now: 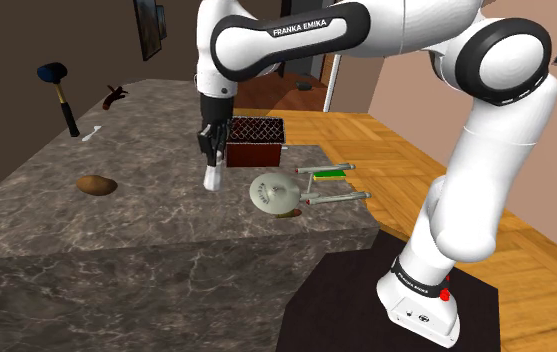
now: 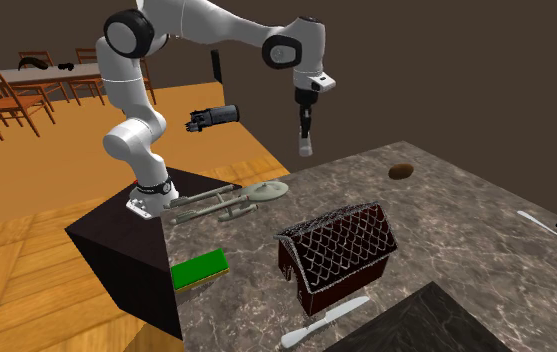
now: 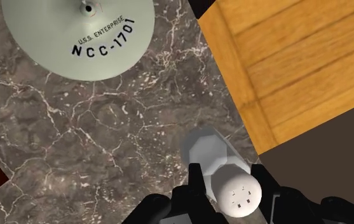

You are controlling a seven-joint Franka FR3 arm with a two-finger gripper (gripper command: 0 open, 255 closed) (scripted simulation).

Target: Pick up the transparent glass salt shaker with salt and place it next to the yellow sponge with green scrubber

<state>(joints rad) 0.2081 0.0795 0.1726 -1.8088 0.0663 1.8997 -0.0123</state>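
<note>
My black two-finger claw (image 3: 229, 177) is clamped on the pale, whitish salt shaker (image 3: 208, 151) with the holed white cap. I hold it upright, clear above the grey-brown veined marble counter (image 2: 436, 200). Beneath me the counter's edge runs close by, with the wooden plank floor (image 3: 296, 57) beyond it. The grey-green starship model (image 2: 264, 190), lettered NCC-1701 on its saucer, lies near that same edge, close to where I hang. The flat sponge with a green top and yellow side (image 2: 200, 268) sits farther along, right at the counter's edge by the dark box stand (image 2: 116, 240), with the dark red lattice-roofed toy house near it. Bare marble lies open between the sponge, the model and the toy house.
</note>
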